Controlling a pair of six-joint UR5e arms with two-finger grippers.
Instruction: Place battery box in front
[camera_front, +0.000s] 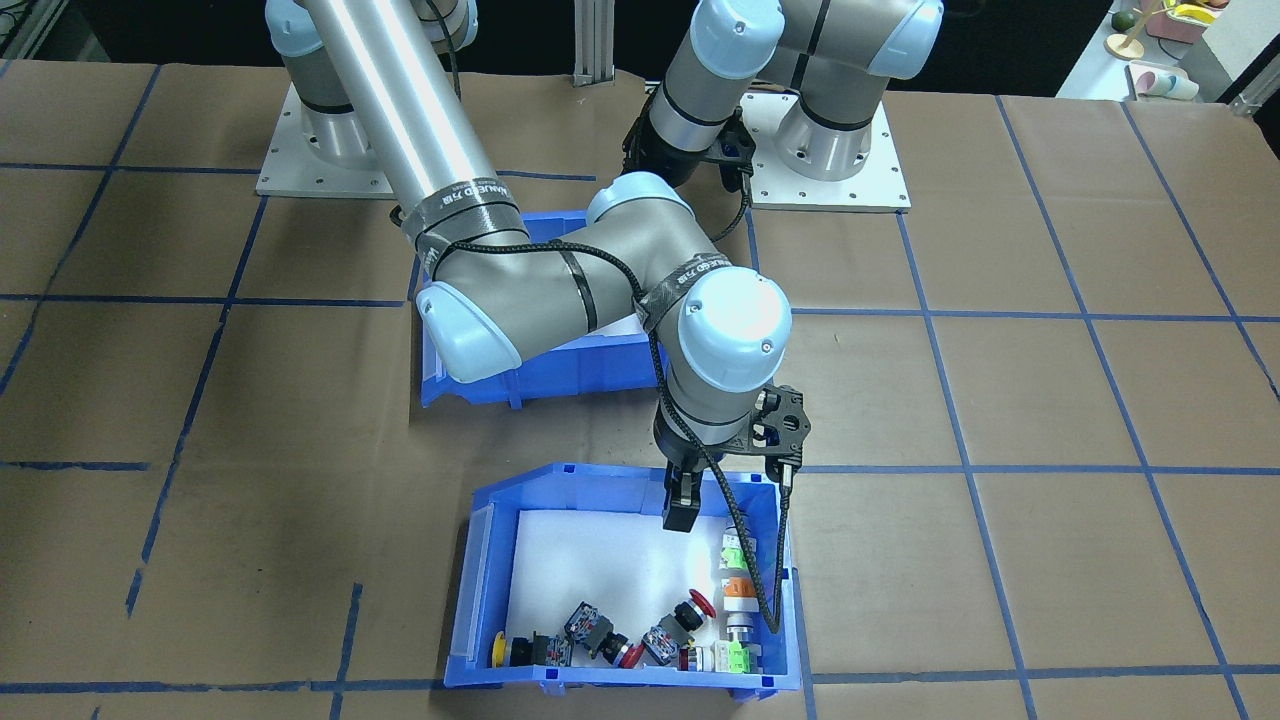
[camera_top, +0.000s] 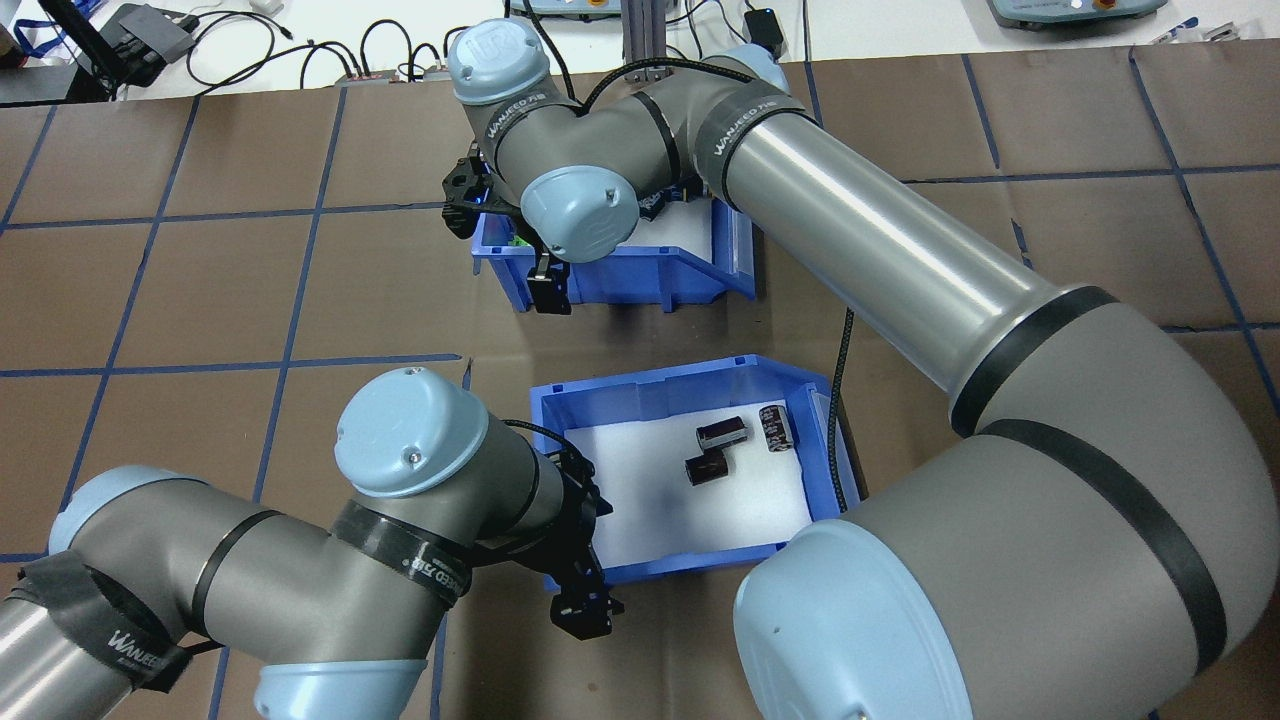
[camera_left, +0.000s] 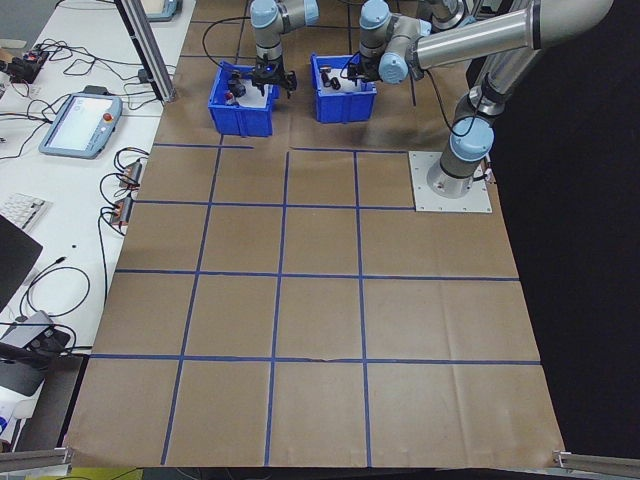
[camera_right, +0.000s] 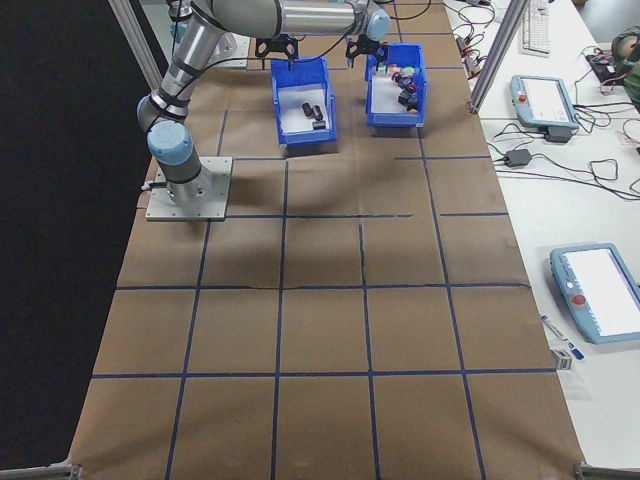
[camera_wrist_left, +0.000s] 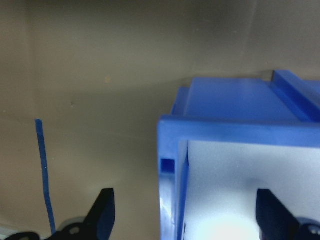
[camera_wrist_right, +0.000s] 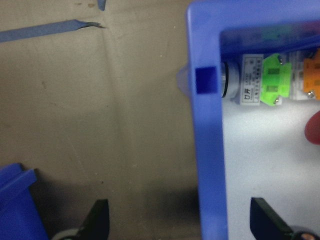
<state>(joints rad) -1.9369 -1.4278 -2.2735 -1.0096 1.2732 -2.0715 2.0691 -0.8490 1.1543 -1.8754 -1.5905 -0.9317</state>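
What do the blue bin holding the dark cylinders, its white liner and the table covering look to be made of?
The blue open-front battery bin looks like moulded plastic: uniform colour, slightly glossy ribbed walls. Its white liner appears to be matte foam sheet, though the texture is too fine to confirm. The brown table covering looks like kraft paper, matte and creased, gridded with blue tape.

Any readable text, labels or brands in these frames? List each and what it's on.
"WANJEED": on the black straps around the right arm, overhead view.
"WANJEED": on the black straps around the left arm, same view.
White label on the green push-button switch in the switch bin: print too blurred to read.
Battery markings in the battery box: too small to read.
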